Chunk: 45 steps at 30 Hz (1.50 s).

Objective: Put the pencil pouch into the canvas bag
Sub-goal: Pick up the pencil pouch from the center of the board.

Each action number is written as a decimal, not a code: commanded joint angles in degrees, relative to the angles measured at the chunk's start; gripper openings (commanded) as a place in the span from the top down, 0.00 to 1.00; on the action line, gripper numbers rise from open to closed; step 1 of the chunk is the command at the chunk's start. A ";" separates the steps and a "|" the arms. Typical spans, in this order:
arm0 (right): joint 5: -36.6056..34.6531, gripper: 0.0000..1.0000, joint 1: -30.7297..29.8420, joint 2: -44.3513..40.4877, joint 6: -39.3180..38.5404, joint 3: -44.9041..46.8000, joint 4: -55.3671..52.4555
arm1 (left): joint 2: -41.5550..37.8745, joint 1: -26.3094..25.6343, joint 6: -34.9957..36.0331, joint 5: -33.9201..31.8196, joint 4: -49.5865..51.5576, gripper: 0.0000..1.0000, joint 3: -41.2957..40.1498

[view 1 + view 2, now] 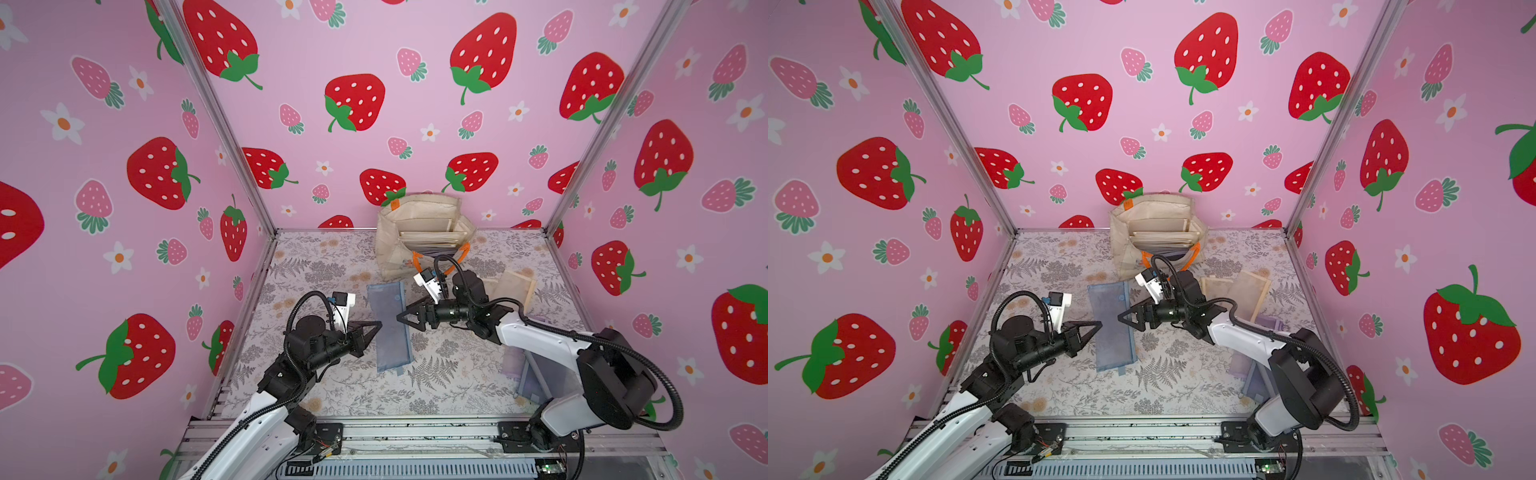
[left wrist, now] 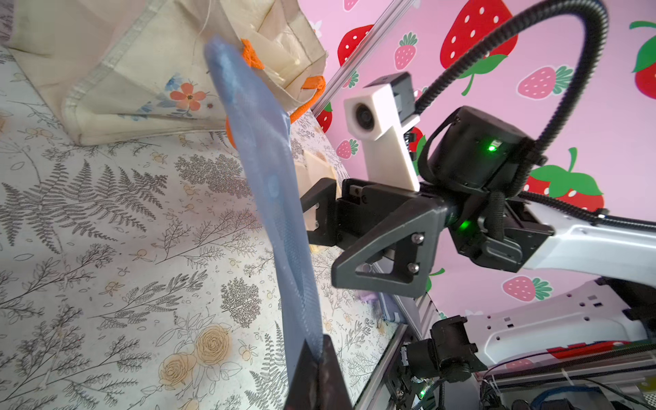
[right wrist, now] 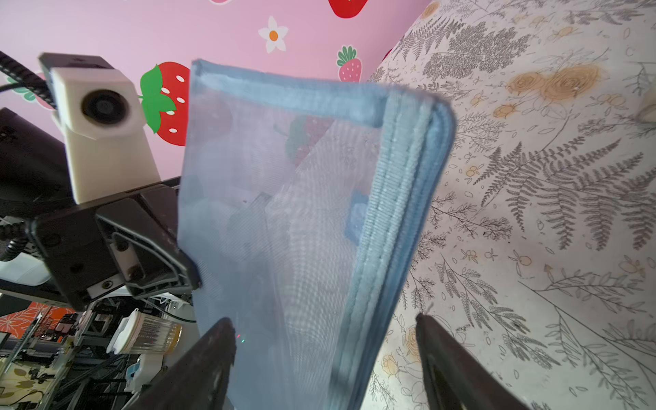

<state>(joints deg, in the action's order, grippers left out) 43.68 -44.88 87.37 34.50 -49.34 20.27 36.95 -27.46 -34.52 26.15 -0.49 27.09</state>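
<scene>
Between left gripper (image 1: 379, 323) and right gripper (image 1: 401, 319), the pencil pouch (image 1: 388, 332); behind them, on the table (image 1: 328, 266), the canvas bag (image 1: 390, 249).

Left claw (image 1: 377, 325) tight, right claw (image 1: 401, 318) wide.

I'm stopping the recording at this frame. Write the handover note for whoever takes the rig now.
Left gripper: shut on one long edge of the blue mesh pouch, holding it off the table.
Right gripper: open, jaws either side of the pouch's opposite edge, not gripping.
Canvas bag: upright at the back, mouth open, beige pouches inside.
Done: pouch picked up.
Still to do: pass it to the right gripper, carry it to the bag and drop it in.
</scene>
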 commanded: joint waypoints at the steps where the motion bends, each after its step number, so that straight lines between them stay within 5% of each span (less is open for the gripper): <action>1: 1.33 0.19 -0.39 1.22 2.13 -0.06 4.03 | 0.74 -0.55 -0.15 2.09 -3.90 1.00 1.99; 6: 2.11 0.21 -0.47 0.89 2.62 0.13 5.68 | 0.72 -1.23 -0.11 1.54 -4.56 1.00 1.91; 13: 5.00 0.40 -0.51 0.34 5.58 1.71 12.93 | 0.58 -1.52 -0.19 0.57 -4.19 1.00 1.30; 26: 5.12 0.86 -0.43 -1.87 3.15 2.48 11.58 | -0.02 -1.49 0.07 -1.13 -2.26 1.00 1.30; 31: 4.53 1.00 0.37 -3.89 -2.97 0.16 2.18 | -0.11 -1.48 0.16 -4.01 0.32 1.00 1.21; 32: 3.77 1.00 0.71 -4.80 -5.68 -1.08 -2.01 | -0.03 -1.53 0.11 -4.92 1.07 0.98 1.21; 39: -11.19 1.00 2.55 -8.29 -30.81 -17.76 -34.85 | 2.35 -1.45 0.23 -10.70 5.50 0.41 1.27; 45: -29.24 1.00 5.79 -1.87 -47.35 -37.44 -49.70 | 4.54 -1.32 -0.74 -11.41 3.53 0.30 -0.36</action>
<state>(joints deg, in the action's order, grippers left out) 26.28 -40.45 82.50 0.91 -79.72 -17.21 41.01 -28.88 -34.87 16.16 4.10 26.98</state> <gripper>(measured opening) 0.059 0.700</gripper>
